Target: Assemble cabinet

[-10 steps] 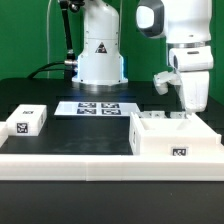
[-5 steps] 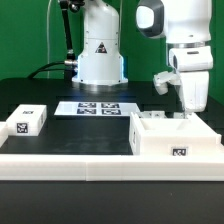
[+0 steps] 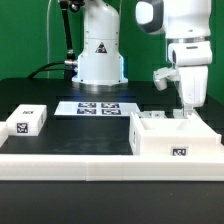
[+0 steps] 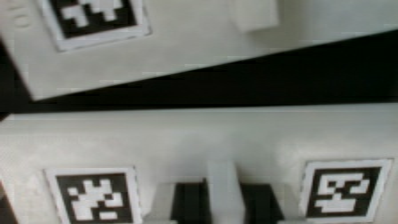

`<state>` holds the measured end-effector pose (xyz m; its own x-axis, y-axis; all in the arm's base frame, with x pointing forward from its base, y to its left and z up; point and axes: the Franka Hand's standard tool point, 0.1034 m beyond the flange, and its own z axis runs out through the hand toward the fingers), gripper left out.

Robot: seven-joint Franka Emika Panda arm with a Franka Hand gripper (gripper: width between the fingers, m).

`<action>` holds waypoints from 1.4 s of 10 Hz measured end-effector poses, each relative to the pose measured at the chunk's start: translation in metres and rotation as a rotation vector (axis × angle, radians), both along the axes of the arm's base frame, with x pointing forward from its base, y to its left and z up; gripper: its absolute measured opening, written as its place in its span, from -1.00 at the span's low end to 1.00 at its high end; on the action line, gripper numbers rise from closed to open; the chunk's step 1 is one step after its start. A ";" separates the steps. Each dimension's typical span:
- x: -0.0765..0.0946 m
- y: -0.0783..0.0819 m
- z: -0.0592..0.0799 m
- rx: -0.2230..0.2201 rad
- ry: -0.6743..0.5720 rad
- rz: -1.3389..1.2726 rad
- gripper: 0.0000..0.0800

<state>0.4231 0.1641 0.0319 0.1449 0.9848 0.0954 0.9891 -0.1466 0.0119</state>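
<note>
The cabinet (image 3: 172, 140) is a white open box with a tag on its front, on the exterior view's right. My gripper (image 3: 187, 113) reaches down behind it from above. In the wrist view, my dark fingers (image 4: 187, 203) stand on either side of a thin white upright part (image 4: 226, 180) of a separate white piece, close against it. A black-and-white tag lies on each side. The gripper (image 4: 226, 203) looks shut on that part.
A small white tagged block (image 3: 27, 121) lies on the exterior view's left. The marker board (image 3: 98, 108) lies in front of the robot base (image 3: 100, 60). A long white rail (image 3: 70, 160) runs along the front. Another white tagged surface (image 4: 160, 40) shows beyond a dark gap.
The arm's upper part has shifted slightly upward. The cabinet and the small block have not visibly moved.
</note>
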 end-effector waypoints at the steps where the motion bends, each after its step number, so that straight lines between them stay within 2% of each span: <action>1: 0.003 -0.005 0.008 -0.011 -0.002 0.003 -0.83; 4: 0.013 -0.028 0.021 -0.025 -0.011 -0.003 -0.82; 6: 0.017 -0.040 0.021 -0.026 -0.013 -0.015 -0.82; 14: 0.025 -0.041 0.024 -0.023 -0.023 -0.028 -0.82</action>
<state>0.4479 0.1227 0.0557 0.1701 0.9825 0.0765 0.9841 -0.1734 0.0386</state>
